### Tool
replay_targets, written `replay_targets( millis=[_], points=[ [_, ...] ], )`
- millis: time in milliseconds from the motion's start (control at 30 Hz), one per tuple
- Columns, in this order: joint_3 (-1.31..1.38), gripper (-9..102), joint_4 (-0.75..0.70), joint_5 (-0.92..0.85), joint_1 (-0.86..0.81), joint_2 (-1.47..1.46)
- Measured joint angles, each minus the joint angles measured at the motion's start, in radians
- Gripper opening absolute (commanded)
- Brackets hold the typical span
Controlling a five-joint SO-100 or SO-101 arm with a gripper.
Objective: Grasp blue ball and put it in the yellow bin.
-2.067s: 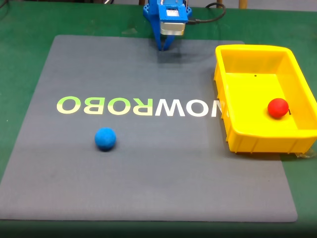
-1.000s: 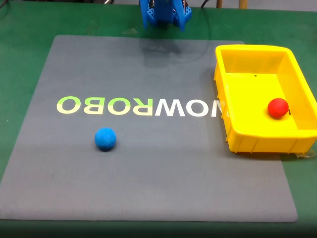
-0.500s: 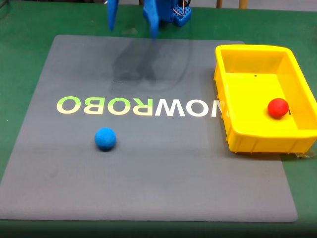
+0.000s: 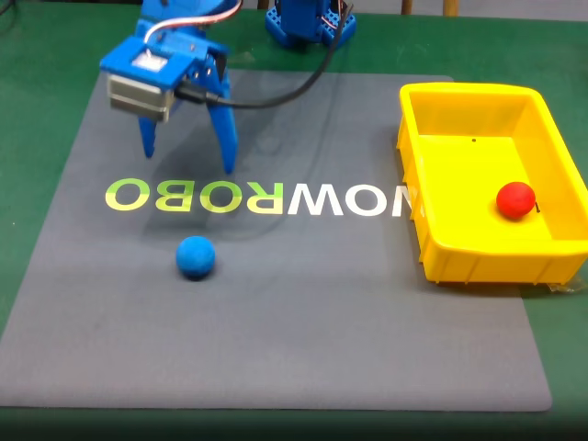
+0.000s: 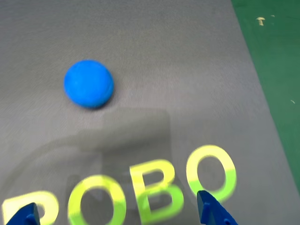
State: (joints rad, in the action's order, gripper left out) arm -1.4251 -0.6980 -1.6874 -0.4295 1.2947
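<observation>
The blue ball (image 4: pixel 196 256) rests on the grey mat, just below the letters "ROBO"; the wrist view shows the blue ball (image 5: pixel 88 84) ahead of my fingertips. My blue gripper (image 4: pixel 188 160) hangs open above the mat's upper left, fingers spread and pointing down, a short way beyond the ball with nothing between them. Its two tips show at the bottom edge of the wrist view, gripper (image 5: pixel 119 215). The yellow bin (image 4: pixel 411 153) stands at the mat's right edge.
A red ball (image 4: pixel 515 198) lies inside the bin. The grey mat (image 4: pixel 276 331) lies on a green table (image 4: pixel 37 83). The arm's blue base (image 4: pixel 308 23) and a black cable (image 4: pixel 285 92) sit at the back edge.
The arm has swung out from its base to the left and forward over the mat, and the gripper has opened wide. Both balls stayed put.
</observation>
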Motion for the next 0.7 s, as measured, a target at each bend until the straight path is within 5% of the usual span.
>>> replay_targets(
  millis=[700],
  points=[
    [0.396,38,0.11,0.057,0.081,-0.463]
  ],
)
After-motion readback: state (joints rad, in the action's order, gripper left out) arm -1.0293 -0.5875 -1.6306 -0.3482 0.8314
